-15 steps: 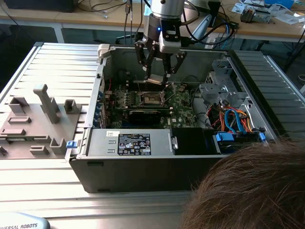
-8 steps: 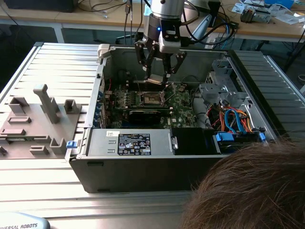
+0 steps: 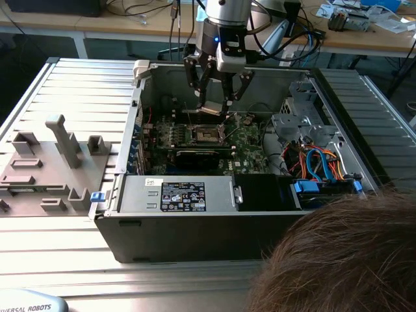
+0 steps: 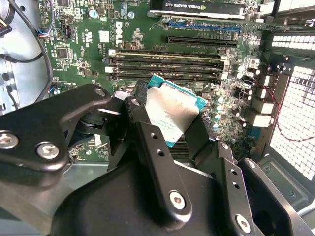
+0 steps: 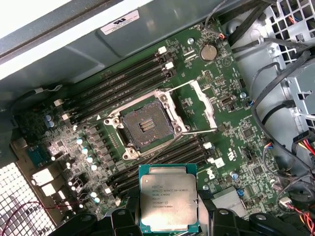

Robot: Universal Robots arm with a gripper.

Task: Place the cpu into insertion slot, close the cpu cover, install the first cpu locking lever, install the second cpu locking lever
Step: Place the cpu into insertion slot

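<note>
My gripper point(image 3: 215, 104) hangs inside the open computer case, shut on the cpu point(image 3: 211, 108), a flat silver-topped chip. In both wrist views the cpu point(image 5: 168, 197) point(image 4: 172, 109) sits between the black fingers point(image 4: 149, 142). It is held above the green board, a little off to one side of the insertion slot point(image 5: 147, 127) point(image 3: 207, 134). That slot is a dark square socket with a silver rim and has nothing in it. The cpu cover point(image 5: 204, 104) stands swung open at one side of the socket, with thin wire levers raised beside it.
Memory slots point(image 5: 118, 88) flank the socket. A long black card point(image 3: 190, 156) lies just in front of it. Drive cage and coloured cables point(image 3: 312, 153) fill the exterior view's right of the case point(image 3: 195, 234). Grey fixtures point(image 3: 52, 162) stand at left. A person's head point(image 3: 344, 253) is close by.
</note>
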